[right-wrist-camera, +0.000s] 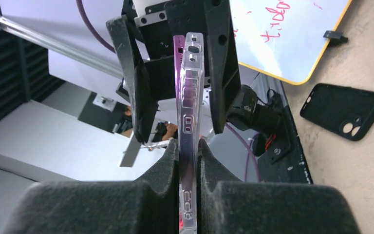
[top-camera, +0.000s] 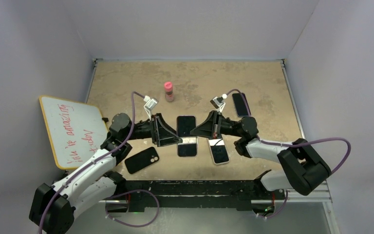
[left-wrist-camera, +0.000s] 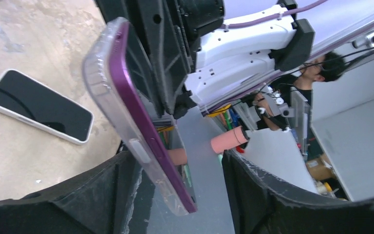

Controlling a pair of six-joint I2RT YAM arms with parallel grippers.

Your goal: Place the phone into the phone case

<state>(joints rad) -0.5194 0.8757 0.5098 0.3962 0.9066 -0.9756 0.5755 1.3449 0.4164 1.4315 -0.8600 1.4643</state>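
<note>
A purple phone (left-wrist-camera: 167,165) sits in a clear phone case (left-wrist-camera: 108,83), held on edge in the air between the two arms (top-camera: 186,125). My right gripper (right-wrist-camera: 189,156) is shut on one end, its foam pads pressed against both faces of the case (right-wrist-camera: 191,97); the phone's purple edge (right-wrist-camera: 177,63) shows beside it. My left gripper (left-wrist-camera: 177,168) stands open around the other end. The case leans close to its left finger (left-wrist-camera: 102,195), with a wide gap to the right finger (left-wrist-camera: 272,195). From above, the left gripper (top-camera: 168,129) and right gripper (top-camera: 205,127) face each other.
On the table lie a dark-screened phone (top-camera: 187,146), a white-edged phone (top-camera: 218,150) and an empty black phone (top-camera: 141,160) case. A pink bottle (top-camera: 168,91) stands behind. A whiteboard (top-camera: 70,129) leans at the left wall.
</note>
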